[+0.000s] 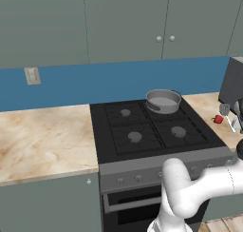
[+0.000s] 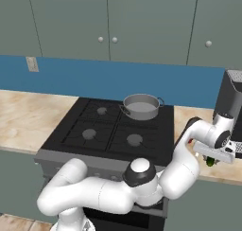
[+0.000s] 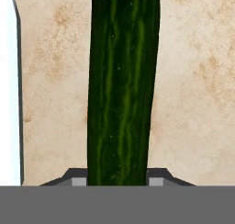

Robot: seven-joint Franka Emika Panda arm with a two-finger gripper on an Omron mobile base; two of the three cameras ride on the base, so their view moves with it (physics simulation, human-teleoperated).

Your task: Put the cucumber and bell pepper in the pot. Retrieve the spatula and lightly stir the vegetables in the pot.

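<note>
Claw [image 3: 117, 182]: over the marbled surface [image 3: 193, 103] right of the stove, pointing down; its two dark tips sit tight against either side of the cucumber [image 3: 121, 85], clamped on it
Cucumber: dark green with lighter streaks, running lengthwise up the hand view between the tips; whether it rests on the surface or is raised cannot be told
Pot [image 1: 163, 101]: grey, on the rear right burner of the stove [image 1: 142, 131], nothing seen inside
Bell pepper [image 1: 218, 119]: small, red, on the surface right of the stove, well apart from the pot
Spatula [image 1: 231, 124]: pale slim utensil just beside the bell pepper, near the picture's edge
</note>
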